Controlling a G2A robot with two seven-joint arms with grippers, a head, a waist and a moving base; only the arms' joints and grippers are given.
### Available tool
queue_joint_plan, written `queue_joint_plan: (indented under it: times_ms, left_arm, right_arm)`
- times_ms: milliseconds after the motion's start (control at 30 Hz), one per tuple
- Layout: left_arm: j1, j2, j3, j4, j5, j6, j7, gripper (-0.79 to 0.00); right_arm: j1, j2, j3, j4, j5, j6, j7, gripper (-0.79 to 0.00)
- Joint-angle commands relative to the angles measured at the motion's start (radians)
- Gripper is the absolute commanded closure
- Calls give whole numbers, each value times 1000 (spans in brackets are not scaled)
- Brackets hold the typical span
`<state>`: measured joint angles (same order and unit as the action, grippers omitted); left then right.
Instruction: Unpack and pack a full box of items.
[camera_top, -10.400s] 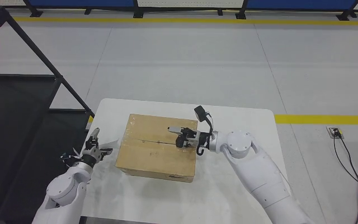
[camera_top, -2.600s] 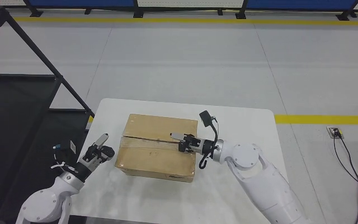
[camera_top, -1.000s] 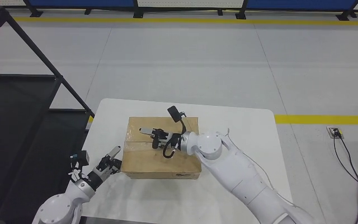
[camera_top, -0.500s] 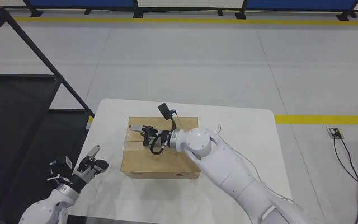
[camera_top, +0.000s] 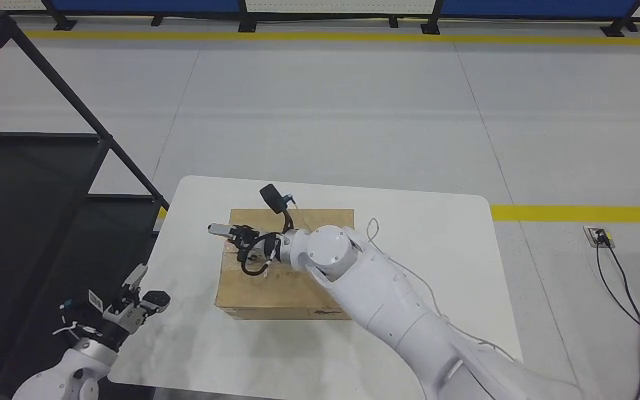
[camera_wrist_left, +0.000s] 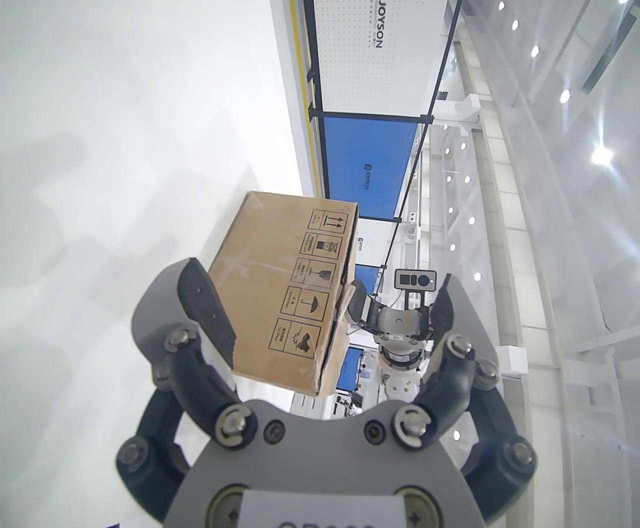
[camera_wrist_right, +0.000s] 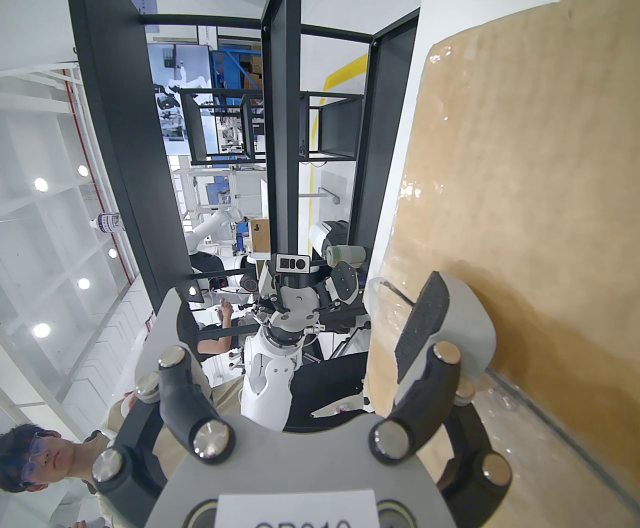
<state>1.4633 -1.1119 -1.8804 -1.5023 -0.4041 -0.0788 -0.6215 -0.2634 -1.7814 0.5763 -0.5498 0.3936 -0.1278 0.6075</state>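
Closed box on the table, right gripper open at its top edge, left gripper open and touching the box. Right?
No: the left gripper is open but apart from the box, by a corner of the table; the top view shows it.

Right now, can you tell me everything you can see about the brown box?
The cardboard box is brown and shut, its top flaps sealed with clear tape along the middle seam. One side wall carries a row of black handling symbols. It sits flat on the white table. The right gripper, open, is at the box's top edge, one finger close by the tape; I cannot tell if it touches.
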Motion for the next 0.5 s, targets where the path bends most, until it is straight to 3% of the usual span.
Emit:
queue_joint_plan:
  times_ms: [0, 467]
  left_arm:
    - [1, 1, -4, 4, -3, -2, -3, -785]
    - [-8, 9, -15, 37, -13, -2, -27, -785]
  right_arm:
    - [6, -13, -2, 20, 5, -10, 1, -785]
    - [42, -95, 3, 153, 35, -68, 123, -785]
